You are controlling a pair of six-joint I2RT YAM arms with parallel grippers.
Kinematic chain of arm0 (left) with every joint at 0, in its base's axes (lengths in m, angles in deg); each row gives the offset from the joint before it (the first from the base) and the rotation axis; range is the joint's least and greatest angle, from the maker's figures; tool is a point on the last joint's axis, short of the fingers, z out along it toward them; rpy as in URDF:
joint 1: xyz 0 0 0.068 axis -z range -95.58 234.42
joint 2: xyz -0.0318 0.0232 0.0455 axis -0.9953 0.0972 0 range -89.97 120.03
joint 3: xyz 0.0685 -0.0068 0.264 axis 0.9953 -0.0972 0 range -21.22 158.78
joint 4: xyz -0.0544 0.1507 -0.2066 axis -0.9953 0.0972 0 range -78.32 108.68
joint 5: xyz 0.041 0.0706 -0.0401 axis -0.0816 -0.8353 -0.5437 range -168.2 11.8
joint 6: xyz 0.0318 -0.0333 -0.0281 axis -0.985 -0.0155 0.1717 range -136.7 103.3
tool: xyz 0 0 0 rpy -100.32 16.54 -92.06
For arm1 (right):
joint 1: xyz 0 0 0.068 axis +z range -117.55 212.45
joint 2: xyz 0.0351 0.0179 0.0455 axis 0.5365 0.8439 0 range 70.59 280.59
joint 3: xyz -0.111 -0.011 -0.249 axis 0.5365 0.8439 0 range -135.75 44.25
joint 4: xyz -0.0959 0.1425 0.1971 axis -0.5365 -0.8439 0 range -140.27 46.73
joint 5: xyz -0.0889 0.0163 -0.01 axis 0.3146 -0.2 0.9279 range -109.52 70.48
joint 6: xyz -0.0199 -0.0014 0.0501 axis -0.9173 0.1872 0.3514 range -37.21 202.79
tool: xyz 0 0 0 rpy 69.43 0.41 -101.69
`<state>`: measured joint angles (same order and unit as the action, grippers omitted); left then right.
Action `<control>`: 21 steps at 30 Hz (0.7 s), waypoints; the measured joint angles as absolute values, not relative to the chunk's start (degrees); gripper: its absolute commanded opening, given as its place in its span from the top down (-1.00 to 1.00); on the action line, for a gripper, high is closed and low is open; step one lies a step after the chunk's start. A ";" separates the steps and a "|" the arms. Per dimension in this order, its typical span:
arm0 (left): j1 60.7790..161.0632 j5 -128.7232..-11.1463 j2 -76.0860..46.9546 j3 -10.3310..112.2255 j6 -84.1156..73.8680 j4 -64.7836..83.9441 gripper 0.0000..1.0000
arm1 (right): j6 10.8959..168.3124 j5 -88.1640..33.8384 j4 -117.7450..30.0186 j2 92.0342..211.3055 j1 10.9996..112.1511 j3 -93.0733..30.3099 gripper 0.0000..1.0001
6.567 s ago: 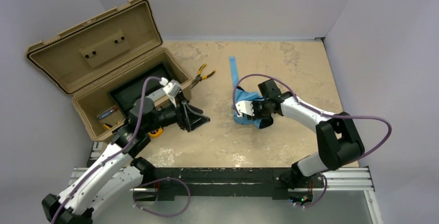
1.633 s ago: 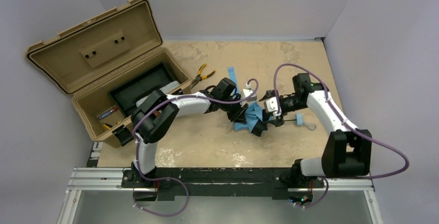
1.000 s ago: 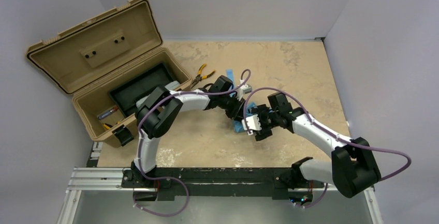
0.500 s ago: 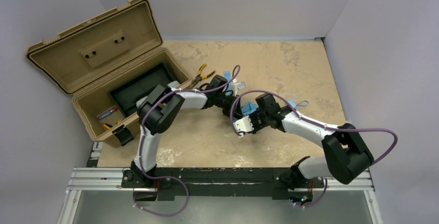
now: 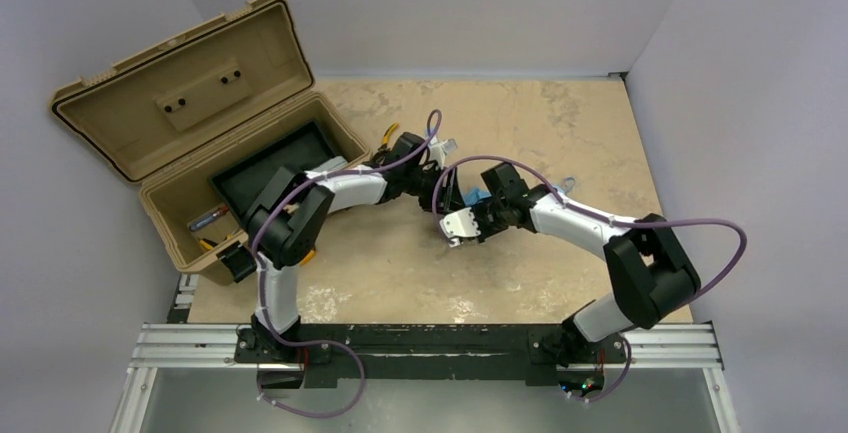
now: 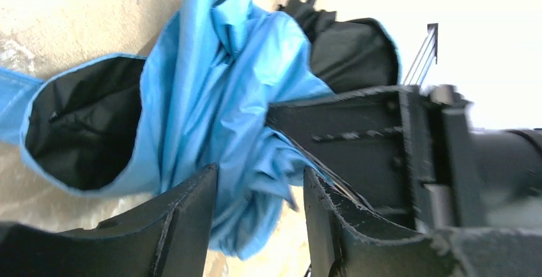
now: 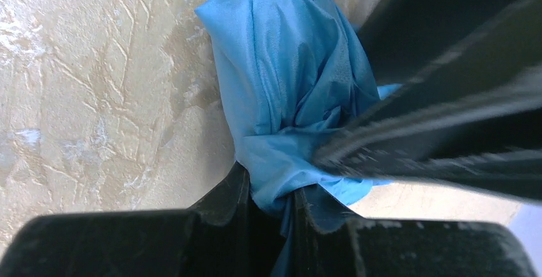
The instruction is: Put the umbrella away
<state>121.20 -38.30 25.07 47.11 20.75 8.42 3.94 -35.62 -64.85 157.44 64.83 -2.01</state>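
The umbrella (image 6: 217, 98) is a crumpled sky-blue bundle with black lining, lying on the table between both grippers. From above only a small blue patch of the umbrella (image 5: 476, 196) shows, the rest being hidden under the arms. My right gripper (image 7: 275, 194) is shut on a fold of the umbrella (image 7: 287, 79). My left gripper (image 6: 259, 181) is open, with loose fabric hanging between its parted fingers but not pinched. From above, the left gripper (image 5: 442, 191) and the right gripper (image 5: 462, 205) meet over the bundle, right of the toolbox.
An open tan toolbox (image 5: 165, 228) stands at the left with its lid (image 5: 185, 93) tipped back and a black tray (image 5: 270, 168) inside. Yellow-handled pliers (image 5: 388, 138) lie just behind my left arm. A small pale blue loop (image 5: 567, 184) lies right of the bundle.
Both grippers and the bundle have shifted left toward the toolbox. My right gripper has shut on the fabric. My left gripper has opened and let go of it.
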 measured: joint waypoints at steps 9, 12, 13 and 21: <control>122.29 -49.16 7.76 45.41 16.25 16.33 -0.02 | 2.17 -38.50 -70.73 160.67 62.58 -6.66 1.00; 122.62 -54.32 0.48 41.04 14.78 15.78 -0.03 | 0.99 -40.47 -72.65 161.39 61.20 -8.00 1.00; 122.81 -56.02 -1.94 39.40 14.04 15.65 -0.03 | 0.51 -41.30 -73.20 161.66 60.79 -8.28 1.00; 123.99 -66.58 -18.40 28.05 10.08 13.95 -0.52 | -2.09 -45.04 -76.04 163.49 58.51 -9.46 1.00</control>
<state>123.99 -66.58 -18.40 28.05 10.08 13.95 -2.09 -45.04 -76.04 163.49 58.51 -9.46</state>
